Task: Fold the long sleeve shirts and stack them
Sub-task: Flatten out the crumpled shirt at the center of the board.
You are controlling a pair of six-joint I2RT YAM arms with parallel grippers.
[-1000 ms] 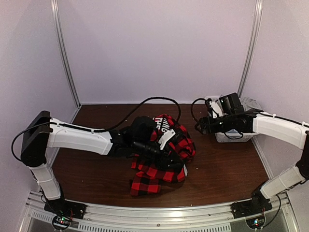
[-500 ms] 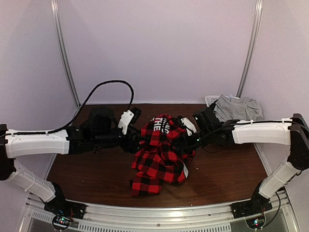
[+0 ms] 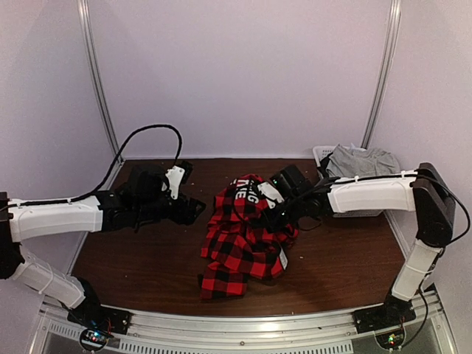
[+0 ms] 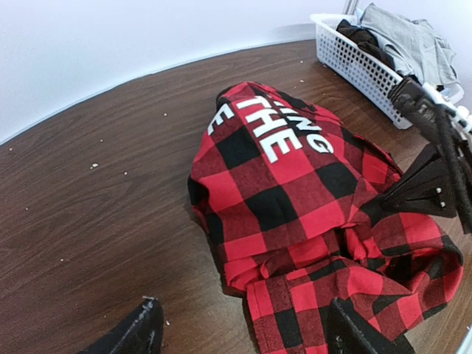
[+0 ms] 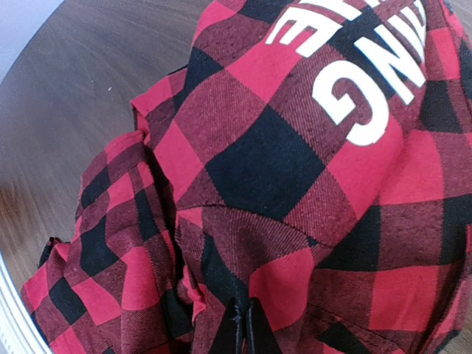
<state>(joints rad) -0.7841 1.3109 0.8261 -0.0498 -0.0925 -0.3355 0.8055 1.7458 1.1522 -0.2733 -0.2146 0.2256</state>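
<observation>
A red-and-black check long sleeve shirt [image 3: 247, 232] with white lettering lies crumpled in the middle of the brown table. My right gripper [image 3: 274, 214] reaches in from the right and presses into the shirt's upper right part. In the right wrist view its fingertips [image 5: 243, 324] are shut together on a puckered fold of the shirt [image 5: 295, 162]. My left gripper [image 3: 193, 209] hovers left of the shirt, apart from it. In the left wrist view it [image 4: 243, 332] stands open, its fingers wide either side of the shirt's near edge [image 4: 295, 192], with nothing between them.
A white mesh basket [image 3: 324, 155] stands at the back right corner with a grey garment [image 3: 361, 161] heaped in it; both also show in the left wrist view, basket [image 4: 354, 59] and grey garment [image 4: 405, 37]. White walls enclose the table.
My left gripper has opened wider and drawn back to the left, off the shirt. My right gripper has swung in from the basket onto the shirt and shut on its fabric.
</observation>
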